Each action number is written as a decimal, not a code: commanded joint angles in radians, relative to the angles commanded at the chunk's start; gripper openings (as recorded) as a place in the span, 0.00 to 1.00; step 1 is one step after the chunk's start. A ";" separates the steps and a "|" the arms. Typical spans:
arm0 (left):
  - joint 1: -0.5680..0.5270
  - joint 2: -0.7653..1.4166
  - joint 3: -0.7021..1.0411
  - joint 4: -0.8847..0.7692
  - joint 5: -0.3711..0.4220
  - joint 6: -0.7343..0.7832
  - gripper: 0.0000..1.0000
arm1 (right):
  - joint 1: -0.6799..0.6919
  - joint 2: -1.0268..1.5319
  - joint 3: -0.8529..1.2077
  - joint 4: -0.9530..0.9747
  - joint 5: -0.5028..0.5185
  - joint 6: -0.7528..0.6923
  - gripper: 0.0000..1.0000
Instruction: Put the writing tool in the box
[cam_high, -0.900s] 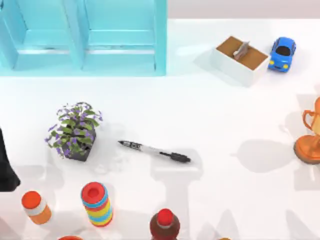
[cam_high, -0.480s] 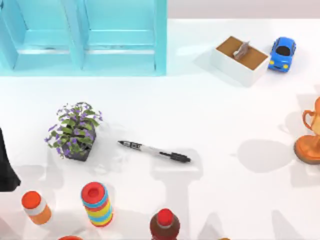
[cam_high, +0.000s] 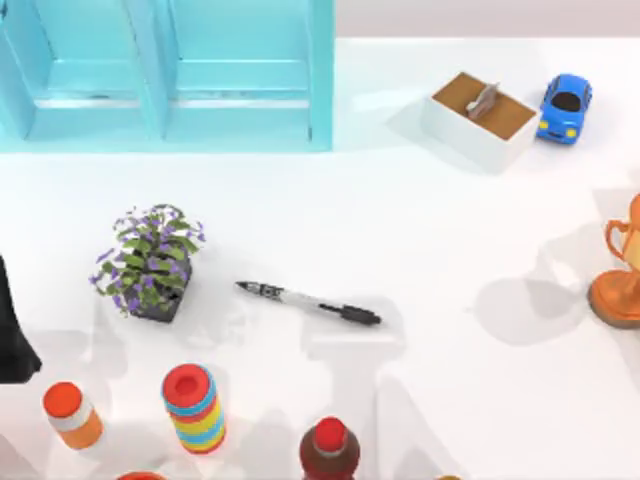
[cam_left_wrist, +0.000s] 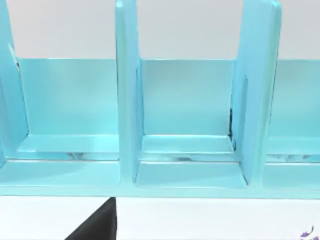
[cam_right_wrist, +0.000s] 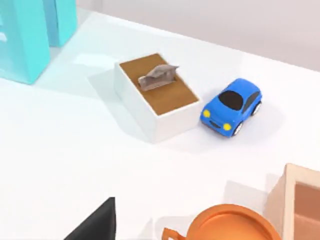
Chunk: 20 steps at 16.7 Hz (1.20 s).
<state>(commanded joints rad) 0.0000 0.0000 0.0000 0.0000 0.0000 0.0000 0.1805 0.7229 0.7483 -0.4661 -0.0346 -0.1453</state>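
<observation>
You see the marker pen (cam_high: 308, 302) unmoved vs 0.9 s ago, box (cam_high: 479, 121) at 2 o'clock; shadows shifted, approach starting; can't tell claw states.

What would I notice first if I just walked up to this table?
Probably the big turquoise shelf at the table's back left, and the bright blue toy car beside the white box at the back right. In the middle lies a marker pen, next to a purple-flowered plant.

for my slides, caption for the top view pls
Marker pen lies on the table between a potted plant and the distant box.
</observation>
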 joint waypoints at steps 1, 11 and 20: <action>0.000 0.000 0.000 0.000 0.000 0.000 1.00 | 0.024 0.096 0.100 -0.062 -0.005 -0.019 1.00; 0.000 0.000 0.000 0.000 0.000 0.000 1.00 | 0.283 1.145 1.195 -0.736 -0.053 -0.230 1.00; 0.000 0.000 0.000 0.000 0.000 0.000 1.00 | 0.464 1.891 1.976 -1.212 -0.085 -0.381 1.00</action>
<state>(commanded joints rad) 0.0000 0.0000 0.0000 0.0000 0.0000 0.0000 0.6444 2.6135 2.7243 -1.6782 -0.1194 -0.5266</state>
